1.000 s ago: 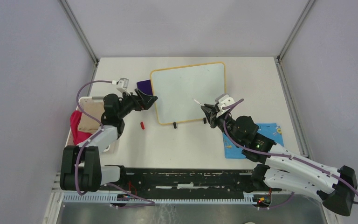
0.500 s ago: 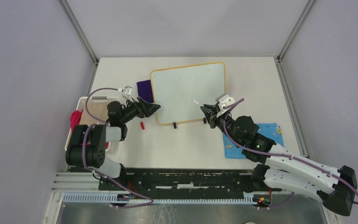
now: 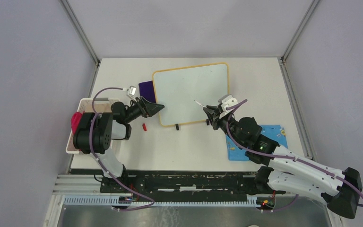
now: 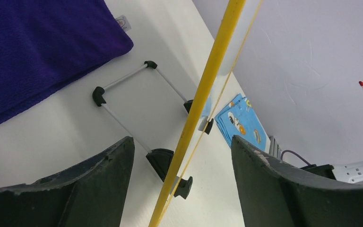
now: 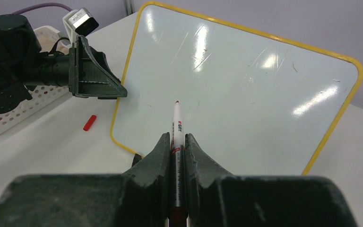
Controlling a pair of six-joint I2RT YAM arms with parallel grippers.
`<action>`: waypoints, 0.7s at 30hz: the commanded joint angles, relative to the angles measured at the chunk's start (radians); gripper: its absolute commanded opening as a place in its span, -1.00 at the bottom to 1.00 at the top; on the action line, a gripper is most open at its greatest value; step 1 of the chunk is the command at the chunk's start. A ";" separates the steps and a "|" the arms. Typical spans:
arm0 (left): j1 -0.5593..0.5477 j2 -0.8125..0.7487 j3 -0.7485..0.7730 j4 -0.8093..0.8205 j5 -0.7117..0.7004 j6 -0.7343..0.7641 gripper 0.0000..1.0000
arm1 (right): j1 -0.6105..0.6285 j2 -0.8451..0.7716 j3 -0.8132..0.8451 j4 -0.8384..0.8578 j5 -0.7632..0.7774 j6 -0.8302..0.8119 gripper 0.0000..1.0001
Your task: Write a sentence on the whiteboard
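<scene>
Whiteboard [image 3: 191,92] sat mid-tabletop [image 3: 184,146], rotated a bit, yellow frame all round, two black feet along the near edge. In the left wrist view it was tilted up off the tabletop on a thin wire stand [image 4: 123,104]. Its surface showed glare and faint scuffs.

Left fingers [image 4: 99,179] were spread wide and straddled the whiteboard's left yellow edge. The edge ran between them with a gap on each side, no contact seen.

Right fingers [image 5: 153,161] were closed narrow on a white marker [image 5: 176,123], red tip uncapped and pointing away from the wrist. The tip was over the lower-middle part of the whiteboard. Could not tell if the tip touched the surface.

A small red cap [image 3: 144,126] lay on the tabletop just off the whiteboard's near-left corner, near the left fingers. Purple cloth [image 3: 145,87] lay flat beside the left edge, partly tucked under the whiteboard. Blue patterned cloth [image 3: 278,131] lay to the right, partly covered by the right arm. A white basket [image 3: 82,100] sat at the left tabletop edge with a tan item [image 3: 101,108] inside and a pink cloth [image 3: 75,122] draped over its outer side.
</scene>
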 commanded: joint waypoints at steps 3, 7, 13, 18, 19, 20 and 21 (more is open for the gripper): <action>-0.013 0.091 0.027 0.336 0.075 -0.104 0.49 | 0.004 0.009 0.061 0.016 0.021 -0.009 -1.00; -0.025 0.114 0.021 0.348 0.083 -0.067 0.41 | 0.004 0.012 0.065 0.010 0.024 -0.009 -1.00; -0.029 0.130 -0.002 0.352 0.085 -0.020 0.36 | 0.005 0.015 0.064 0.007 0.023 -0.010 -1.00; -0.030 0.147 -0.019 0.348 0.086 0.002 0.30 | 0.005 0.016 0.059 0.008 0.025 -0.009 -1.00; -0.029 0.151 -0.018 0.347 0.085 0.003 0.29 | 0.004 0.017 0.059 0.007 0.024 -0.007 -1.00; -0.030 0.155 -0.018 0.347 0.086 0.003 0.27 | 0.005 0.017 0.059 0.007 0.024 -0.007 -1.00; -0.029 0.157 -0.018 0.347 0.087 0.003 0.25 | 0.005 0.018 0.059 0.008 0.024 -0.006 -1.00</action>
